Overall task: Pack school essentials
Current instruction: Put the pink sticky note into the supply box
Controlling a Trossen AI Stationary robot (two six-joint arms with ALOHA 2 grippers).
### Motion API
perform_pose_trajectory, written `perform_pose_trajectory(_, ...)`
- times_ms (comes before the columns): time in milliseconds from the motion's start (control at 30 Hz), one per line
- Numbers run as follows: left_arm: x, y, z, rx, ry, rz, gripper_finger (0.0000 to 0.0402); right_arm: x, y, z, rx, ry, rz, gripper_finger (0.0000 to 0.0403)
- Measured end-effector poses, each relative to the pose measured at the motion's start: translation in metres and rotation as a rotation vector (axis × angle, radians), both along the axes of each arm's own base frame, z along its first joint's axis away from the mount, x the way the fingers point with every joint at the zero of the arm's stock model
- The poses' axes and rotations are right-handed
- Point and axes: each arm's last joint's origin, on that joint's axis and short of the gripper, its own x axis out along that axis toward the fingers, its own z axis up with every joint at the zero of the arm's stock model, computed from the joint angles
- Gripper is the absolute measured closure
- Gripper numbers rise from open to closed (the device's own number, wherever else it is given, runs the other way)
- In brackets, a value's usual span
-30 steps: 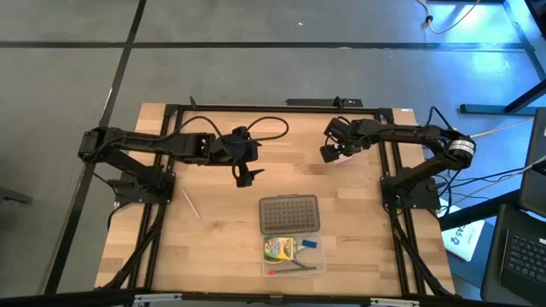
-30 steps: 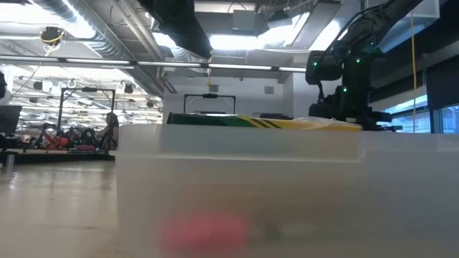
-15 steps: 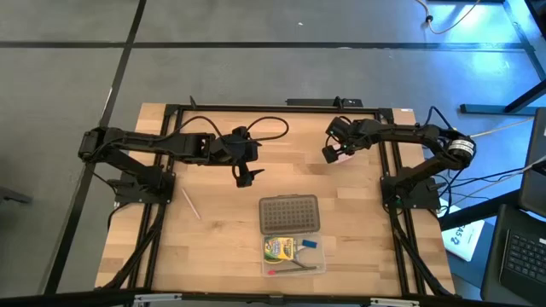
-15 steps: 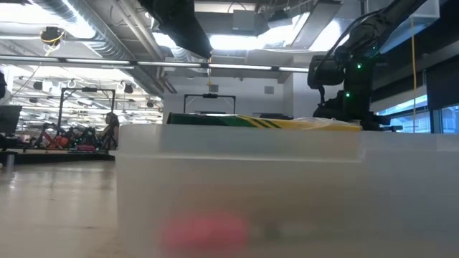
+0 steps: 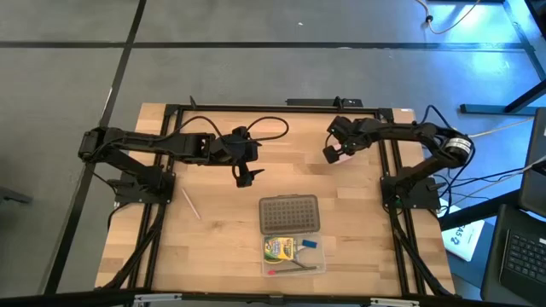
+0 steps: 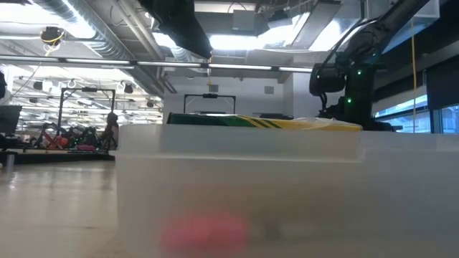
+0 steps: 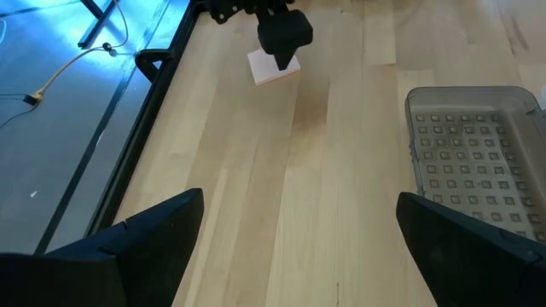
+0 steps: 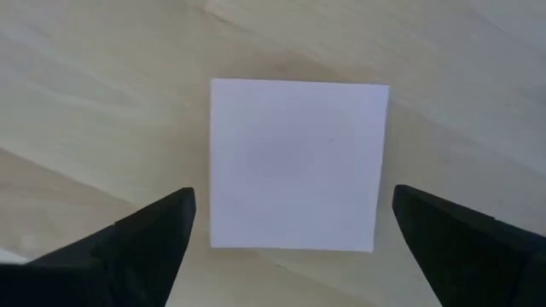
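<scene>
1. The pink square pad (image 8: 296, 163) lies flat at the table's far right, directly under the right gripper (image 5: 333, 152).
2. Its fingers are spread, holding nothing.
3. The left gripper (image 5: 245, 175), also spread, is well apart.

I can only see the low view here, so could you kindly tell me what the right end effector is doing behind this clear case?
Observer: The right end effector is open, poised directly above the pink square pad, which lies flat on the table at the far right.
Operator: Thank you. Is the pad gripped?
Observer: No; in the right wrist view both fingers stand apart from the pad's edges.
Operator: And the left arm?
Observer: The left end effector is open too, holding nothing, beyond the grey dotted lid.
Operator: What is already in the case?
Observer: The green-yellow crayon box and a tiny blue eraser lie inside the clear case.
</scene>
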Motion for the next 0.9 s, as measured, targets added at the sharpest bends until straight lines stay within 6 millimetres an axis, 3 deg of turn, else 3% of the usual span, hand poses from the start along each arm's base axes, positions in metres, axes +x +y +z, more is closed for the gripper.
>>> perform_pose_trajectory(367, 0.0, 0.0, 0.0, 0.0, 0.0, 0.0, 0.0019, 0.005, -0.003, -0.016, 0.042, 0.031, 0.056, 0.0004)
perform_pose_trajectory(900, 0.0, 0.0, 0.0, 0.0, 0.0, 0.0, 0.0019, 0.008, -0.008, -0.013, -0.001, 0.046, 0.029, 0.0004)
